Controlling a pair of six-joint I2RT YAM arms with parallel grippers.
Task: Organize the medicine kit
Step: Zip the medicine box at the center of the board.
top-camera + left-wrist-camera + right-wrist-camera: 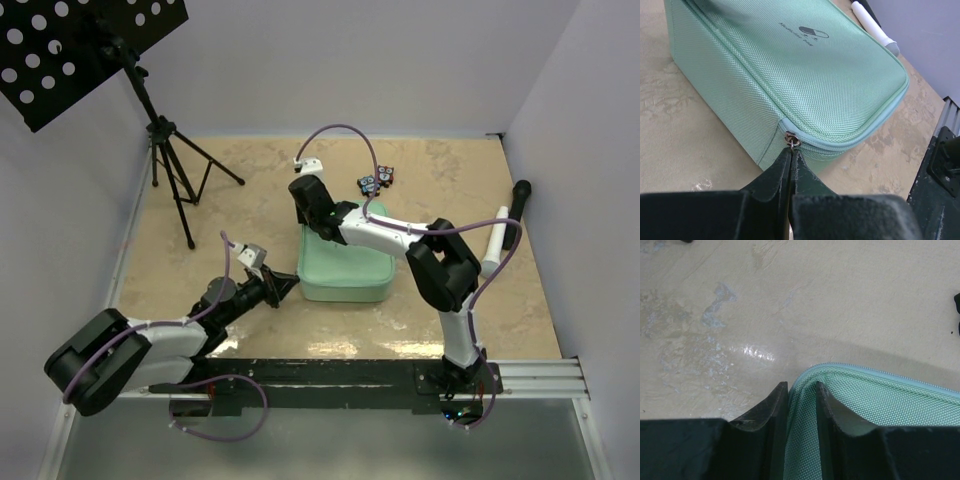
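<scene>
The mint-green medicine kit (345,262) lies closed in the middle of the table, its pill mark on the lid (813,32). My left gripper (288,285) is at the kit's near left corner and is shut on the metal zip pull (792,141). My right gripper (322,232) is at the kit's far left corner. Its jaws pinch the rim of the kit (802,405), with the green fabric bunched between them.
Two small dark packets (377,180) lie beyond the kit. A white tube with a grey end (498,232) lies at the right, also in the left wrist view (874,27). A black tripod stand (175,165) is at the back left.
</scene>
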